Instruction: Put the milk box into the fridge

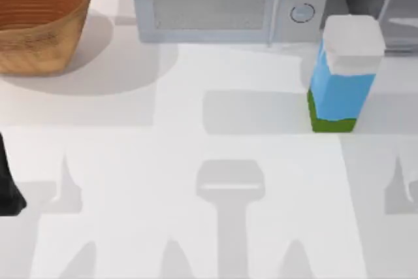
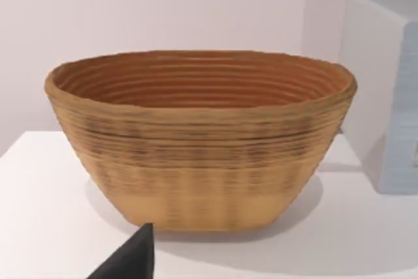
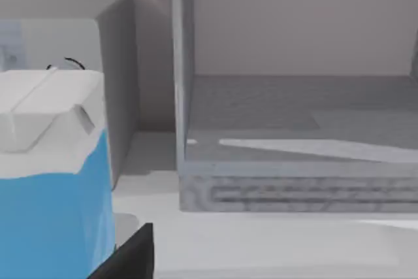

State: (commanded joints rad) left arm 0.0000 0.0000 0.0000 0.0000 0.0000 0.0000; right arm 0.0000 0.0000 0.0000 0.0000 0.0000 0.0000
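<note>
Left arm: a dark part of it shows at the far left edge of the table [image 1: 196, 135] in the top view, low and well clear of everything. A dark fingertip [image 2: 127, 259] of the left gripper shows in the left wrist view, pointing toward the basket [image 2: 199, 138]; whether that gripper is open or closed cannot be told.

Right arm: a dark fingertip [image 3: 130, 253] of the right gripper shows in the right wrist view, just beside the milk box [image 3: 52, 181]; open or closed cannot be told.

Milk box [image 1: 343, 73]: upright on the table at the right, white top, light blue body, green band at the base. It stands in front of the right end of the microwave [image 1: 228, 1], near the two round knobs, and beside the fridge [image 1: 385, 4].

Fridge [image 3: 294, 129]: at the back right corner, its interior open to the right wrist view, grey floor visible. The milk box is outside it.

Basket [image 1: 39, 14]: woven, brown, at the back left, left of the microwave and apart from it.
</note>
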